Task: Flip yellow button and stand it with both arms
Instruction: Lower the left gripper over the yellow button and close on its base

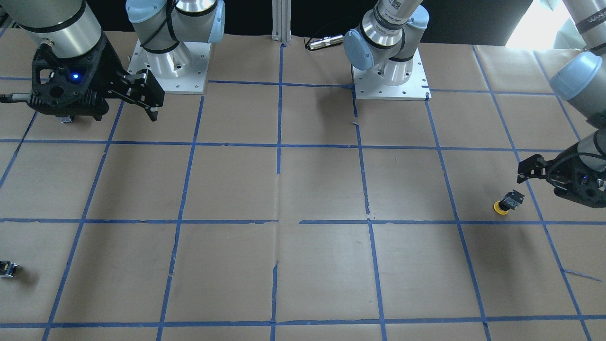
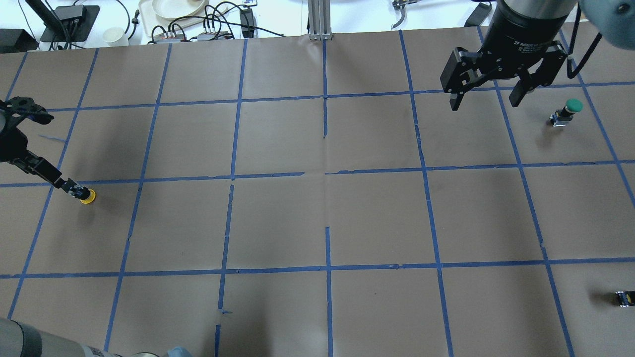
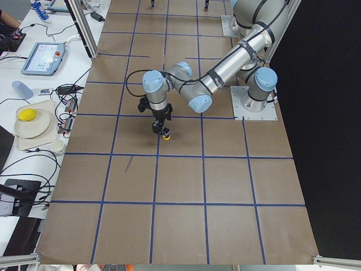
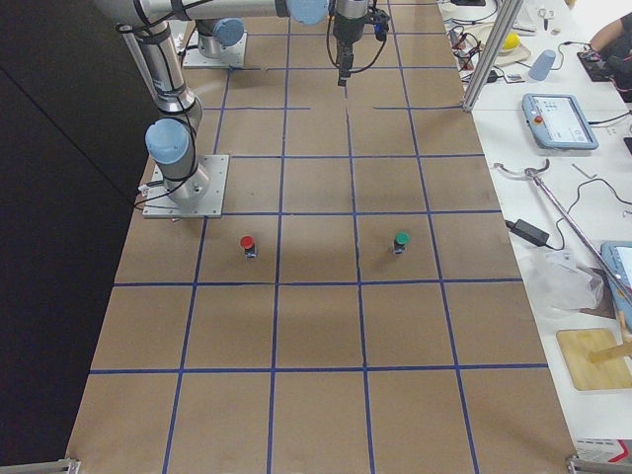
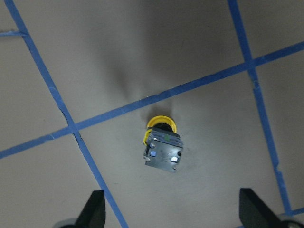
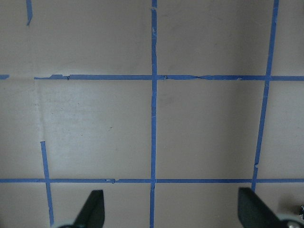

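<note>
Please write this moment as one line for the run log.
left tool: open, near yellow button, no grip | yellow button: cap down | right tool: open, empty

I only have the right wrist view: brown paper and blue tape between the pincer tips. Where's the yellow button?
Observer: On the robot's left side. The yellow button sits just below the left pincer.
Operator: Is it standing?
Observer: No, it's cap down with the grey body on top.
Operator: Is it gripped?
Observer: No. The left pincer is open, with its tips wide apart on either side and not touching it.
</note>
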`<state>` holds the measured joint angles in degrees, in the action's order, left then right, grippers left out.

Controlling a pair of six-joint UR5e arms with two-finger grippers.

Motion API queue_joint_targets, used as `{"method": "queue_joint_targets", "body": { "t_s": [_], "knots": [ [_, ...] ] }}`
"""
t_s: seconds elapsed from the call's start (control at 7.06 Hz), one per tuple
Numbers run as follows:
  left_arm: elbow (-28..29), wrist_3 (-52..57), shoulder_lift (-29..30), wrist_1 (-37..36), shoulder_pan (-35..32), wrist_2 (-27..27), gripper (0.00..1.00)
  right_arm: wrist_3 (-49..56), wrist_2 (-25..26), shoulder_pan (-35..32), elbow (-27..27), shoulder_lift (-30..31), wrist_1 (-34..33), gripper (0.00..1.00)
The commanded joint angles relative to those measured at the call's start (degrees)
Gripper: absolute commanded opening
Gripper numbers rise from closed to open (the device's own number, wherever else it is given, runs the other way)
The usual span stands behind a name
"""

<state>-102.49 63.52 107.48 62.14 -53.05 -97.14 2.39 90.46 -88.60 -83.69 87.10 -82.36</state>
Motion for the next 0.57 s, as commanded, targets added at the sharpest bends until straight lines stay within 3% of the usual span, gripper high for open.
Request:
{"method": "queue_joint_targets", "body": {
  "t_s": [0.0,0.42],
  "knots": [
    [-4.2,6.5,0.3,-2.9,1.0,0.8,0.98,0.0,0.0,-0.1,0.0,0.0,-0.1,1.00],
    [-4.8,5.4,1.8,-7.9,0.9,4.2,0.95,0.0,0.0,-0.1,-0.1,0.0,-0.1,1.00]
  ]
}}
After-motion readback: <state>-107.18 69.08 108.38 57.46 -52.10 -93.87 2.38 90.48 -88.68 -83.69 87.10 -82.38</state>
